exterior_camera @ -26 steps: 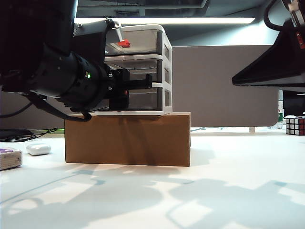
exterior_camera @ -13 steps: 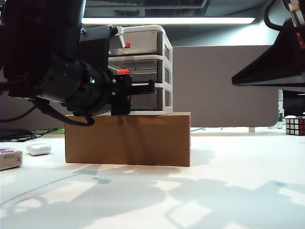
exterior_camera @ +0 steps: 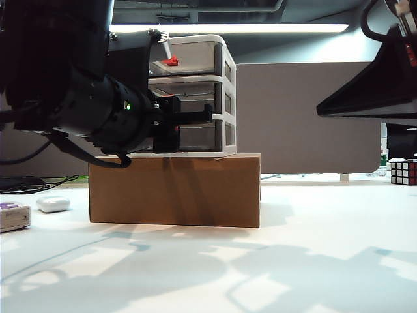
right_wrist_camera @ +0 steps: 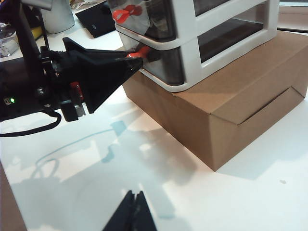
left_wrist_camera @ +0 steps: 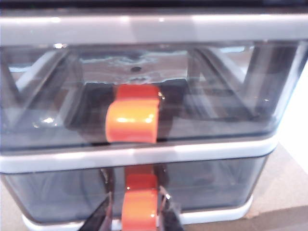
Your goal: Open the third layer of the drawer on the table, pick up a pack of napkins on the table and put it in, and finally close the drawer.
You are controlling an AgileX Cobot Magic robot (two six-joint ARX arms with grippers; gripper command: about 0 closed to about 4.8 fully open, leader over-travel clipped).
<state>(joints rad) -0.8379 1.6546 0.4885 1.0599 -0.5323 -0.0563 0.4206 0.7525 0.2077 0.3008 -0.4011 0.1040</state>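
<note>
Left gripper (left_wrist_camera: pixel 139 211): jaws are part open around the red handle (left_wrist_camera: pixel 140 206) of the see-through grey bottom drawer tray (left_wrist_camera: pixel 207 185).
Right gripper (right_wrist_camera: pixel 131 211): jaws are pressing together, hanging over the white table (right_wrist_camera: pixel 269 192).
Beige napkin pack (exterior_camera: pixel 13 216): is lying on the table, well apart from the white drawer unit (exterior_camera: pixel 225 91).

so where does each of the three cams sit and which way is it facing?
Exterior: low at table height, facing the drawer unit on the cardboard box; left arm fills its left, right arm its upper right.
Left wrist: close, level with the drawer fronts; left gripper fingers flank the lowest red handle.
Right wrist: raised, looking down across the table; right gripper tips shut.
Shared: all three show the drawer unit.
</note>
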